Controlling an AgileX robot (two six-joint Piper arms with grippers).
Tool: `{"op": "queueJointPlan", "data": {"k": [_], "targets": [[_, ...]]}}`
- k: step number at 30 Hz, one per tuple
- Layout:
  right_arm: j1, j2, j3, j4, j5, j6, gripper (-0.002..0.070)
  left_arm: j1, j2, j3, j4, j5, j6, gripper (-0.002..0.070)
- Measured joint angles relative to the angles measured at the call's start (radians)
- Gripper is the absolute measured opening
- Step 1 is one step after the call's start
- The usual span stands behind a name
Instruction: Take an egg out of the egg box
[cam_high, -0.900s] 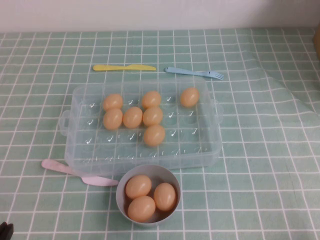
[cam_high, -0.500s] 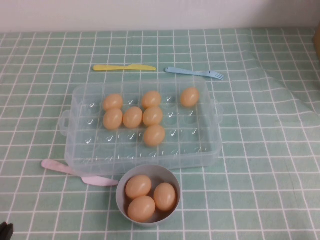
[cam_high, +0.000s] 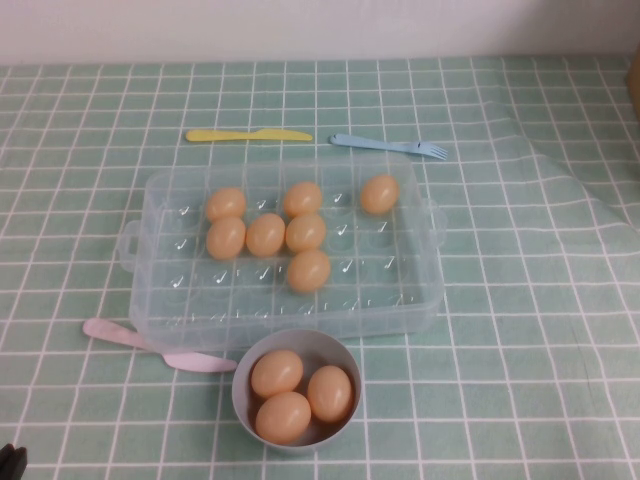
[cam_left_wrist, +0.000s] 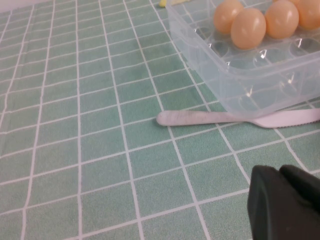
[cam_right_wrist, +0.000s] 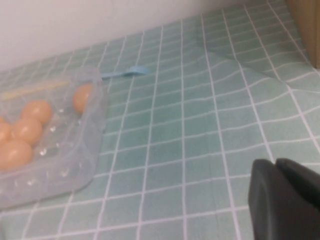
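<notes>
The clear plastic egg box (cam_high: 400, 292) sits mid-table with several tan-orange eggs in its cells, one nearest the front (cam_high: 309, 270). My left gripper (cam_high: 8, 462) just shows at the near left corner, well clear of the box. In the left wrist view it (cam_left_wrist: 280, 172) is shut and empty, with the box (cam_left_wrist: 250, 90) and eggs (cam_left_wrist: 248, 28) ahead. My right gripper is out of the high view. In the right wrist view it (cam_right_wrist: 276, 165) is shut and empty, off to the box's (cam_right_wrist: 75, 170) right side.
A grey-blue bowl (cam_high: 343, 349) with three eggs (cam_high: 277, 372) stands just in front of the box. A pink knife (cam_high: 150, 347) lies at the box's front left corner. A yellow knife (cam_high: 248, 134) and a blue fork (cam_high: 390, 146) lie behind it. The tablecloth is wrinkled at the right.
</notes>
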Motion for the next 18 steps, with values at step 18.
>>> {"op": "queueJointPlan", "data": {"k": [18], "targets": [[0.000,0.000,0.000,0.403,-0.165,0.000,-0.0017,0.000,0.000,0.000,0.000,0.000,0.000,-0.0003]]}}
